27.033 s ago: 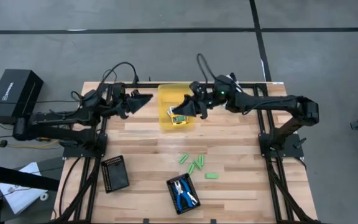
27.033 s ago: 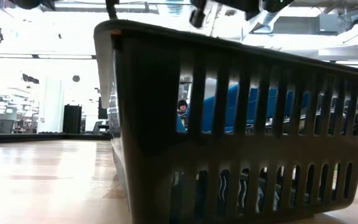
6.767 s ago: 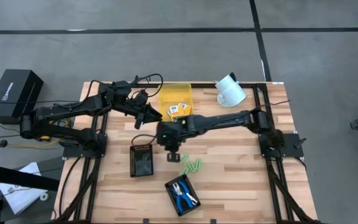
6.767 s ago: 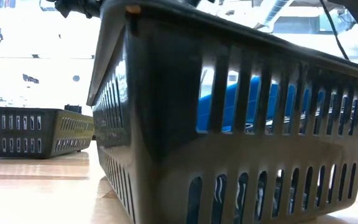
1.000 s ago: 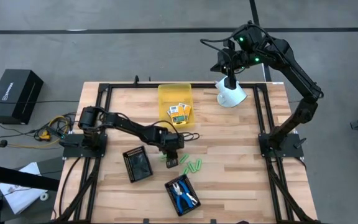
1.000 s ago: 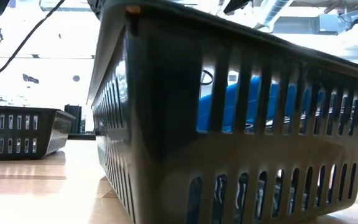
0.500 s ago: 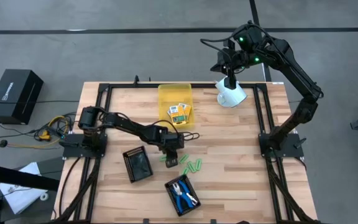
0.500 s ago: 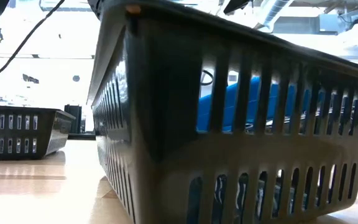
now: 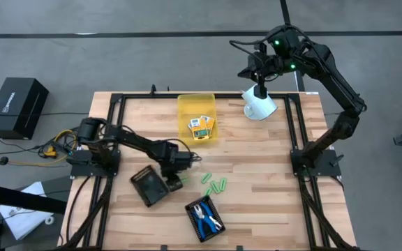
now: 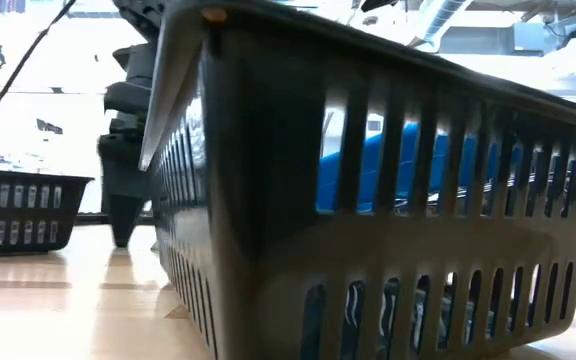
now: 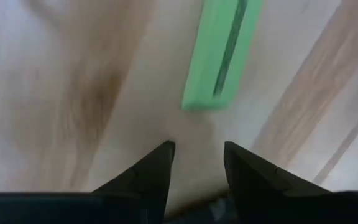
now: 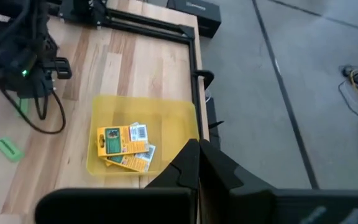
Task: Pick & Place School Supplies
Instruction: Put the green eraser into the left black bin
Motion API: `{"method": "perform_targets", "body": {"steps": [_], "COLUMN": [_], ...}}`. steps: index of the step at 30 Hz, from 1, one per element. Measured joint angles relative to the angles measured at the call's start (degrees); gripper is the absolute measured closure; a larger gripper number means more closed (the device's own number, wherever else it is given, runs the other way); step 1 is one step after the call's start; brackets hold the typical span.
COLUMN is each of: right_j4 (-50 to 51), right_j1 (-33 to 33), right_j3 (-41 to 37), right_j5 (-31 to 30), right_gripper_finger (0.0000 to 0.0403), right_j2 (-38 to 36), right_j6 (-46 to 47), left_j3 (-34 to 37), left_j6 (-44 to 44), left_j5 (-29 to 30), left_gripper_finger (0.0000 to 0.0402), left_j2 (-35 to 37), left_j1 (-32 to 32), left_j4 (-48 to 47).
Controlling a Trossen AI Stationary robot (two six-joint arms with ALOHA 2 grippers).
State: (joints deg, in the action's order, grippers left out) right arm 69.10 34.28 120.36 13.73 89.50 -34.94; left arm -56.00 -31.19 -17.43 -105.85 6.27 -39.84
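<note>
My left gripper (image 9: 175, 179) points down at the table's middle, open, with bare wood between its fingers. A light-green stick (image 11: 221, 55) lies just beyond the fingertips. More green sticks (image 9: 215, 186) lie to its right. The printed yellow boxes (image 9: 201, 125) lie in the translucent yellow bin (image 12: 166, 118). Blue-handled pliers (image 9: 202, 215) rest in a black tray (image 9: 213, 207) near the front edge. My right gripper (image 12: 197, 149) is shut and empty, raised high over the table's far right corner.
A second black tray (image 9: 149, 187) lies right beside my left gripper, on its left. A white rounded object (image 9: 259, 106) stands at the far right. In the low view the pliers tray (image 10: 368, 250) blocks most of the sight. A black box (image 9: 16, 104) sits on the floor left of the table.
My left gripper has moved toward the table's front edge, close to the cluster of green sticks, and now shows in the low view. The black tray beside it has shifted a little right and turned slightly. My right arm has moved away from the yellow bin.
</note>
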Motion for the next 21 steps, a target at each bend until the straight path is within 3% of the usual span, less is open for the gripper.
{"method": "perform_targets", "body": {"steps": [10,21], "right_j4": [-0.7,-2.5], "right_j1": [0.0,-0.9], "right_j3": [0.0,0.0], "right_j5": [0.1,0.2], "right_gripper_finger": [0.0403,0.0403], "right_j2": [-0.7,-0.7], "right_j6": [2.0,3.5], "left_j3": [2.1,-1.8], "left_j6": [-1.3,1.2], "left_j5": [2.0,1.4], "left_gripper_finger": [0.0252,0.0252], "left_j2": [1.5,-1.3], "left_j1": [0.7,-2.0], "left_j4": [1.6,1.4]}}
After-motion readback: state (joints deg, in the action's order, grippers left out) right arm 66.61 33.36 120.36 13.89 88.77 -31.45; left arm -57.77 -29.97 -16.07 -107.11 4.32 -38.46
